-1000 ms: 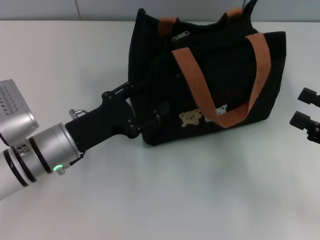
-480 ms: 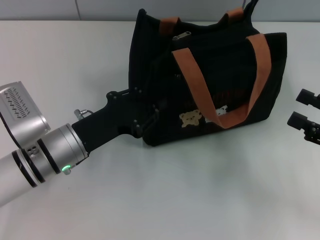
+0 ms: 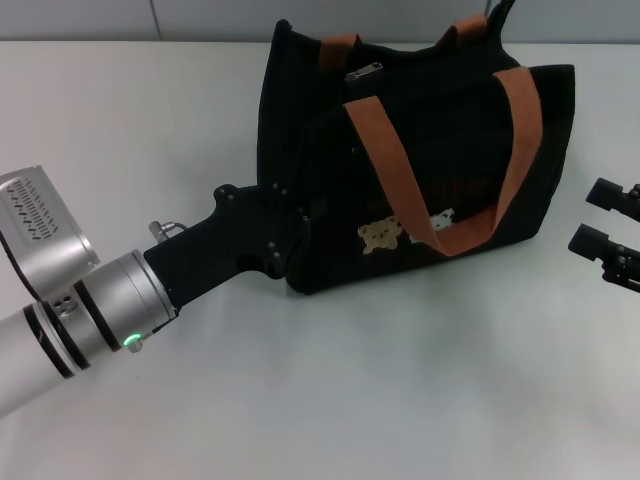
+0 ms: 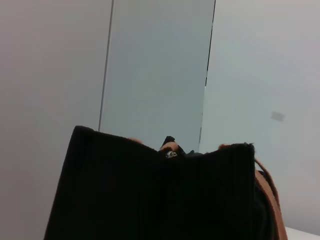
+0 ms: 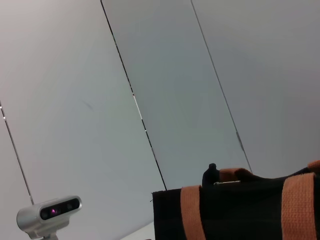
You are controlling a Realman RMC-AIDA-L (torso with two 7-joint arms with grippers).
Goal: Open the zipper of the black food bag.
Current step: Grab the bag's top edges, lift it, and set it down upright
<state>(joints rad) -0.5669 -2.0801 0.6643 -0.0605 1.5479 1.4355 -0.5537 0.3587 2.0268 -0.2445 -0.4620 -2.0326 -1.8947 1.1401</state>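
Note:
The black food bag (image 3: 420, 150) stands upright in the middle of the table, with its brown-orange handles (image 3: 395, 170) draped over the near face above the bear patch (image 3: 381, 235). The zipper runs along the top edge, and its silver pull tab (image 3: 362, 71) lies near the bag's left end. My left gripper (image 3: 302, 218) presses on the bag's lower left end, its fingers drawn together on the fabric. The left wrist view shows that end of the bag (image 4: 150, 200) close up, with the pull tab (image 4: 171, 154) on top. My right gripper (image 3: 603, 218) hangs open right of the bag, apart from it.
The white table (image 3: 400, 400) stretches in front of the bag and to both sides. The small camera on my left arm shows in the right wrist view, beyond the bag (image 5: 240, 210).
My left gripper's fingers have drawn together on the bag's left end. The right gripper has drifted slightly toward the bag. The bag has barely shifted.

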